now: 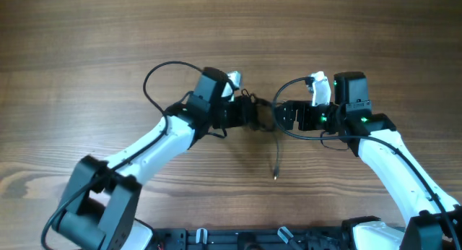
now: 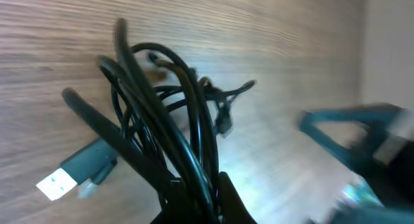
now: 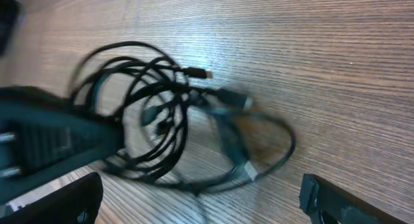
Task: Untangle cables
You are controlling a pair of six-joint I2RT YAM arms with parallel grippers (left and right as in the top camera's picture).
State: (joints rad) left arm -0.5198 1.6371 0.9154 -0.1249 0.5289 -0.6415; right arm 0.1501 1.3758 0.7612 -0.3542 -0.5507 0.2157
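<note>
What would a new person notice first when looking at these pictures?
A tangled bunch of black cables hangs above the middle of the table. The left tool appears to grip the bunch, while the right tool stands open beside it. One loose cable end trails toward the robot's base.

Wide-open brown wooden tabletop (image 1: 375, 33) on the far side and both flanks, easy passage there. The centre is tight: black left gripper (image 1: 253, 114) and black right gripper (image 1: 280, 114) nose to nose, the tangle of thin black cables (image 1: 261, 105) plugging the gap, one loose black strand (image 1: 277, 156) trailing toward the near edge.
</note>
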